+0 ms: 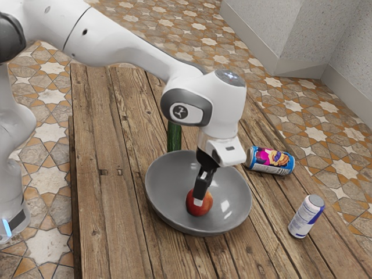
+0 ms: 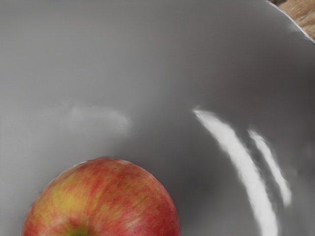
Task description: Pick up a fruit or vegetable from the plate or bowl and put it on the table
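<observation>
table [image 1: 110,232] (wooden): bowl [image 1: 168,186], cucumber [image 1: 174,137], two cans [image 1: 271,161]

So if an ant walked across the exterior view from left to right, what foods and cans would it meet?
Going by their middles: long green vegetable → red apple → colorful can lying on its side → white-and-blue can standing up.
</observation>
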`<state>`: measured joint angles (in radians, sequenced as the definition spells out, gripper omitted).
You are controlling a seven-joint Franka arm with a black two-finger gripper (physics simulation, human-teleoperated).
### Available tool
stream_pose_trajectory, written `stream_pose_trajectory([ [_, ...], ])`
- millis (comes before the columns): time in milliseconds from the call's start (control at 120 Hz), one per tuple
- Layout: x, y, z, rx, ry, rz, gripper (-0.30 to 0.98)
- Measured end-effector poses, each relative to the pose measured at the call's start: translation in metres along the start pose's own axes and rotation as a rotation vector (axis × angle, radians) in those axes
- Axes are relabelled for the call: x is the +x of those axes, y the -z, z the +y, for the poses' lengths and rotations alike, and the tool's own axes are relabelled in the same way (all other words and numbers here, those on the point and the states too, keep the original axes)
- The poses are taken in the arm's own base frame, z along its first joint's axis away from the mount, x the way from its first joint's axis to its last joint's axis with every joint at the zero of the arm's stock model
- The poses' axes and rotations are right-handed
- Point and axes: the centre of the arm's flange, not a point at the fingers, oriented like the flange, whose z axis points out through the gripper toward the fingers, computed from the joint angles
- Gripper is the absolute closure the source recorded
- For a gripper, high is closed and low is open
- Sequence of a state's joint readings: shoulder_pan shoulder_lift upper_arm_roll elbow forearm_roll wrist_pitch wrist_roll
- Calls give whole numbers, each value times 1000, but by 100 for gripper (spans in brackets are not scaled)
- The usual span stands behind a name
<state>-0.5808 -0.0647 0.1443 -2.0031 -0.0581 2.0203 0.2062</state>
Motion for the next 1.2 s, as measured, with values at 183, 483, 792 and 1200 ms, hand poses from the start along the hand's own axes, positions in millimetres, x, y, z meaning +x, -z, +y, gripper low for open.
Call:
stream_pose_trajectory([
  [183, -5, -4, 4, -8, -2, 8, 0],
  [483, -10, -4, -10, -8, 25, 14, 0],
  [792, -17, -4, -39, -7, 76, 13, 0],
  [1200, -19, -18, -28, -16, 59, -10, 0],
])
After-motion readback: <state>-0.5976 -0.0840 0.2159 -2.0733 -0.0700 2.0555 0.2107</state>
